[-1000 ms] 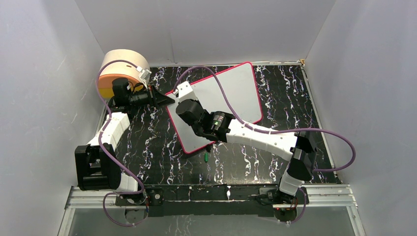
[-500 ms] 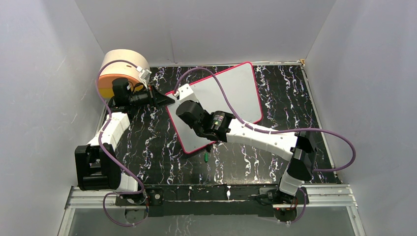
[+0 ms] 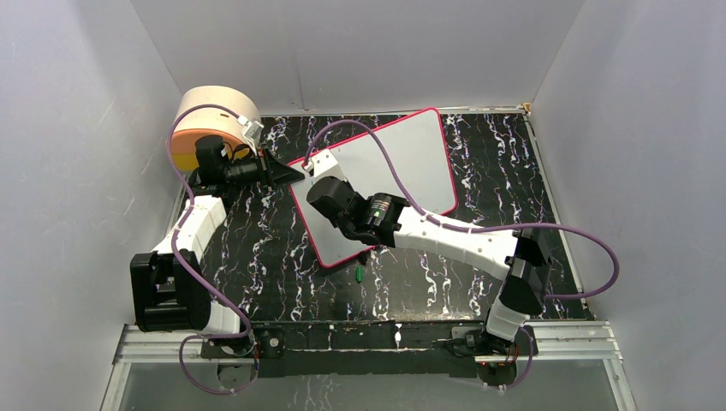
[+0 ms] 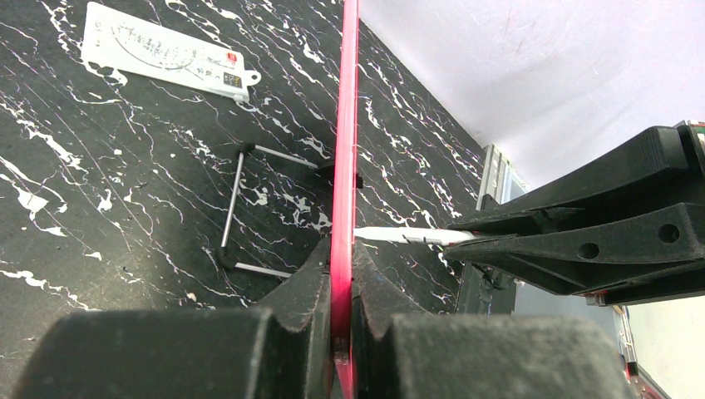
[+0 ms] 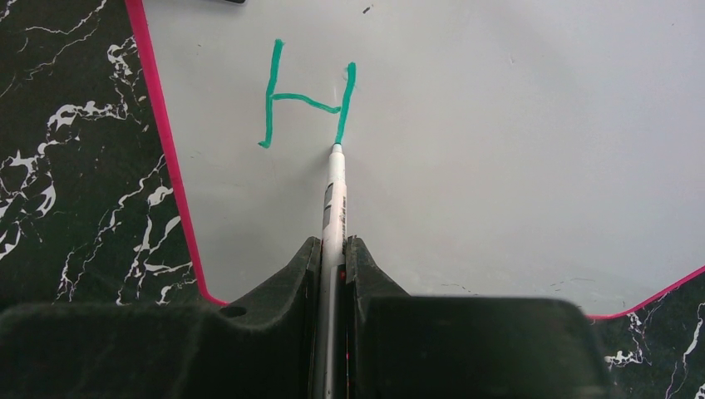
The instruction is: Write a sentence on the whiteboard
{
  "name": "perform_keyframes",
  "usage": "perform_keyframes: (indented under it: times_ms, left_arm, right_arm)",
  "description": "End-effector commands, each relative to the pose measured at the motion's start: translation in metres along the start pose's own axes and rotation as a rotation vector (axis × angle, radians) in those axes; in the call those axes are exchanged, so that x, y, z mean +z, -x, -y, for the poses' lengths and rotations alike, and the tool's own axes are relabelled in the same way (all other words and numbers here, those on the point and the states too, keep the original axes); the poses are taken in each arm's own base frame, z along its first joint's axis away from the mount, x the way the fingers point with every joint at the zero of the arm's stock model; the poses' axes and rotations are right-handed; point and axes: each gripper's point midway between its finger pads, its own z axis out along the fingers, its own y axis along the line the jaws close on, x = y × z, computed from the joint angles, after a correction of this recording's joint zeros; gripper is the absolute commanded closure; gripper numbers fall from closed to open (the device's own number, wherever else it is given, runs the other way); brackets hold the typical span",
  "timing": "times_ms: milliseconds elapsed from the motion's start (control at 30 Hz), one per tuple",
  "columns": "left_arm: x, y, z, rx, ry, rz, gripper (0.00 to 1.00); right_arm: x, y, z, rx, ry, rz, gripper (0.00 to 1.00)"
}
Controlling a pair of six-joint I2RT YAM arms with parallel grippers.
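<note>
- Far left, at the back corner of the table (image 3: 514,171), I see a round tan drum (image 3: 214,120) with an orange face, lying on its side.
- Just right of it, my left gripper (image 4: 341,259) is clamped flat on the whiteboard (image 3: 411,158), its two jaws pressed to either side of the pink rim at the board's left corner.
- In the left wrist view, a white card (image 4: 162,51) and a thin wire frame (image 4: 237,208) lie on the black marbled table to the left of that rim.
- The whiteboard sits in the middle of the table towards the back, turned at an angle, its near-left part hidden under my right arm.
- The sentence (image 5: 306,101) so far is a single teal-green H, close to the board's left rim.
- My right gripper (image 5: 332,249) is closed on a white pen (image 5: 335,187), which points straight out ahead between the jaws.
- The pen's tip touches the board at the foot of the H's right stroke.
- A small green piece (image 3: 358,273) lies on the table just off the board's near edge, below my right wrist.
</note>
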Motion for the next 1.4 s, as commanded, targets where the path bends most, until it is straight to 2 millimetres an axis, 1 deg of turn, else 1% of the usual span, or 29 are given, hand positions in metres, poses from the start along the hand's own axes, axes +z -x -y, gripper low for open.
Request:
perform_keyframes:
  times_ms: [0,200,433,600,767,933,1100,1367]
  left_arm:
    - [0.004,-0.007,-0.006,0.043,0.019,-0.016,1.0]
    - [0.004,-0.007,-0.006,0.043,0.021,-0.017,1.0]
    - [0.004,-0.007,-0.006,0.042,0.022,-0.017,1.0]
    - [0.004,-0.008,-0.007,0.04,0.024,-0.018,1.0]
    - [0.004,-0.008,-0.007,0.039,0.026,-0.018,1.0]
    - [0.004,-0.008,-0.007,0.041,0.024,-0.019,1.0]
    - [0.004,-0.008,-0.007,0.04,0.024,-0.019,1.0]
    - [0.004,-0.009,-0.007,0.039,0.025,-0.02,1.0]
  right_arm:
    - [-0.002,0.012,0.003,0.045,0.0,0.026,1.0]
    - [-0.001,0.009,0.003,0.045,-0.001,0.02,1.0]
    - [-0.004,0.009,0.003,0.054,0.003,0.023,1.0]
    - [-0.012,0.017,0.006,0.072,0.014,0.062,1.0]
    - [-0.023,0.024,0.013,0.089,0.018,0.099,1.0]
    - [-0.03,0.03,0.02,0.11,0.015,0.147,1.0]
    - [-0.025,0.031,0.022,0.108,-0.013,0.161,1.0]
    - [-0.014,0.029,0.02,0.105,-0.025,0.154,1.0]
